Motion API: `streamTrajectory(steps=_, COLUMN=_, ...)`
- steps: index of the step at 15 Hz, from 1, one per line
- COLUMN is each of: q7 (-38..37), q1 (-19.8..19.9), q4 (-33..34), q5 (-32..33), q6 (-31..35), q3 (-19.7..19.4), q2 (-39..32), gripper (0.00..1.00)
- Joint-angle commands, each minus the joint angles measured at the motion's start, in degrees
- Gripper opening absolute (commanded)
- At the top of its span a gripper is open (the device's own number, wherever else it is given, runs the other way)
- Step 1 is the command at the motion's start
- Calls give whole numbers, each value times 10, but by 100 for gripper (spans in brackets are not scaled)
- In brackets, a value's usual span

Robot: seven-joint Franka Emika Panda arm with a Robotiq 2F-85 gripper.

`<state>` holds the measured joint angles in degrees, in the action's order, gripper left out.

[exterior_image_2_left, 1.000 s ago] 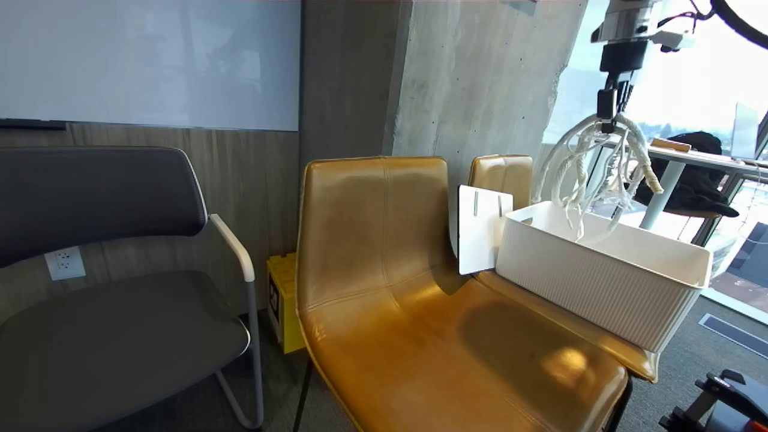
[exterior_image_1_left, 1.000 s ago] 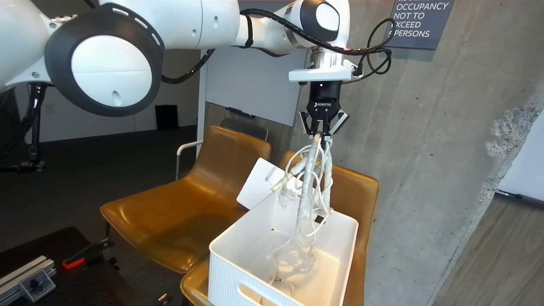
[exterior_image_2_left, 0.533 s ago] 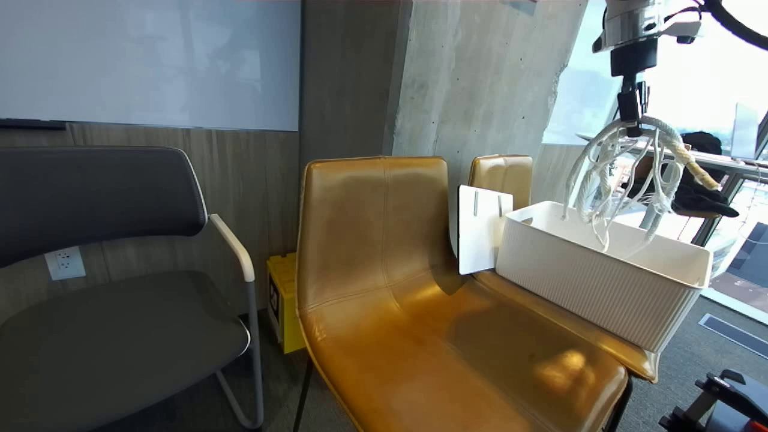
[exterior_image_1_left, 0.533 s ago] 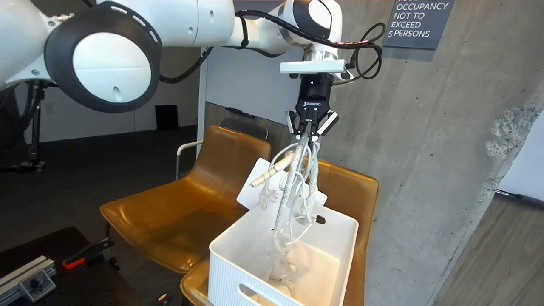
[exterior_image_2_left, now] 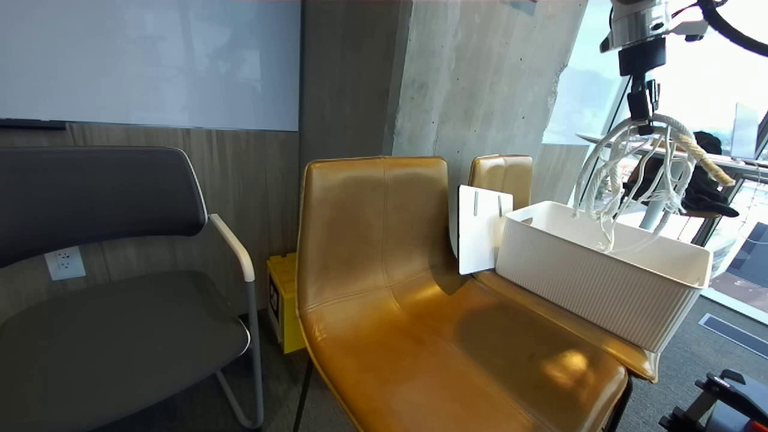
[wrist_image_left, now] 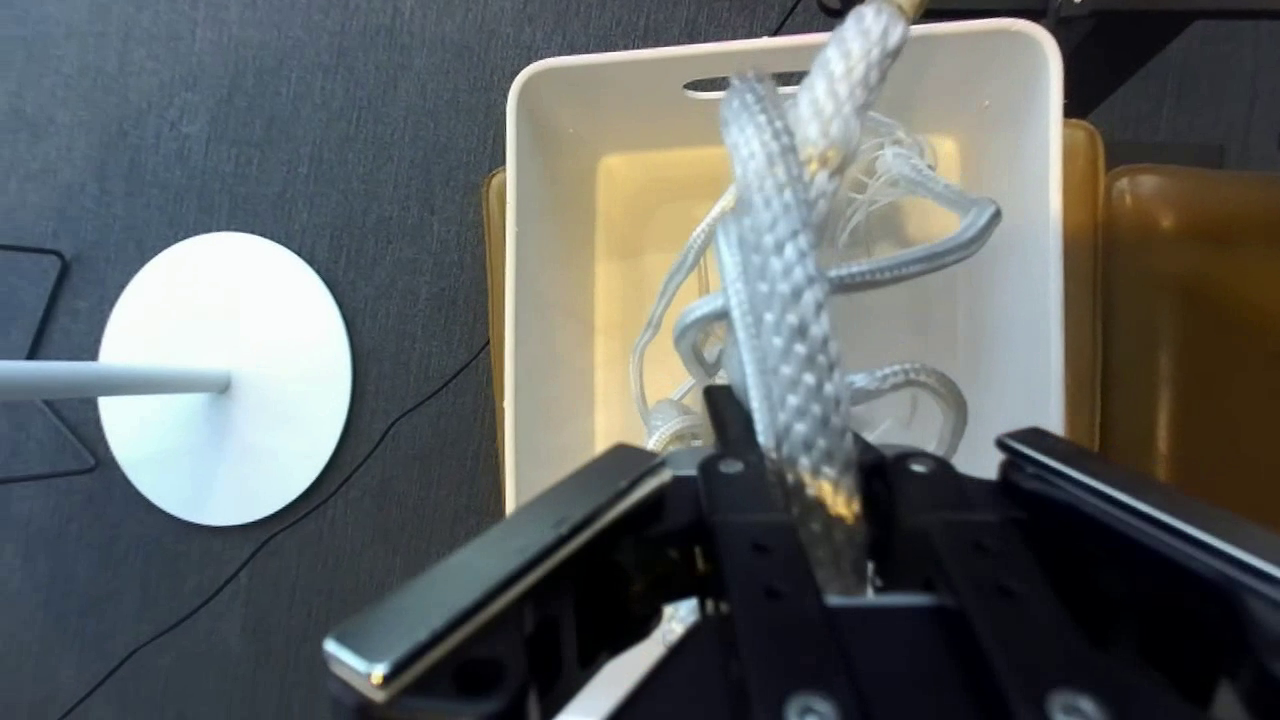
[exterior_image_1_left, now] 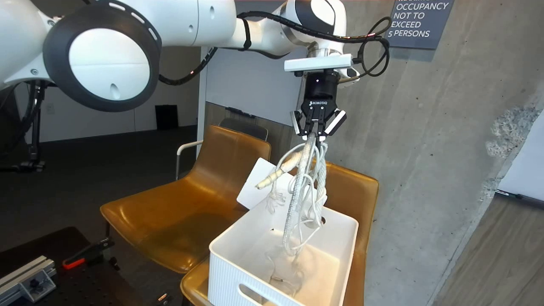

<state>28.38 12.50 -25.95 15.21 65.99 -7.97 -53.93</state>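
With one long white ribbed plastic bin [exterior_image_2_left: 591,285] as the dial's centre, left to right in an exterior view: one dark grey padded armchair [exterior_image_2_left: 114,324] at nine o'clock; one yellow box [exterior_image_2_left: 290,306] on that line, closer in; the nearer of two tan leather-look chairs [exterior_image_2_left: 384,234], also toward nine; one flat white rectangular panel [exterior_image_2_left: 479,234] near ten, just beside the bin; the farther chair [exterior_image_2_left: 503,171], its back between ten and eleven and its seat beneath the bin; one black two-fingered hand [exterior_image_2_left: 648,125] between twelve and one, its jaws pressed in and pinching one tangled bundle of white braided rope and thin cord [exterior_image_1_left: 301,178]; the bundle hangs below the hand, its lowest loops in the bin's mouth in both exterior views; whether they touch the bin's bottom cannot be told, nor how many separate lengths it counts; one tan-wrapped rope end [exterior_image_2_left: 713,168] juts toward four o'clock from the hand. In the wrist view, left to right: one round white disc with a stem [wrist_image_left: 260,420] at nine o'clock from the bin; then the bin, with the rope above it, a thick strand running from between the jaws toward twelve.
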Motion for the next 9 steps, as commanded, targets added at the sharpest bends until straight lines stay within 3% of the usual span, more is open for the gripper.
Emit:
streamTrajectory(steps=1, q7=-14, q1=4, q4=-4, q5=1, q6=28, q3=-5, q2=12, gripper=40)
streamTrajectory(steps=5, q7=-54, q1=13, q4=-3, q5=-13, q6=62, q3=-1, q2=17, gripper=68)
streamTrajectory(steps=9, q7=-147, q1=7, q4=-2, q5=-39, q6=81, q3=2, q2=30, gripper=98)
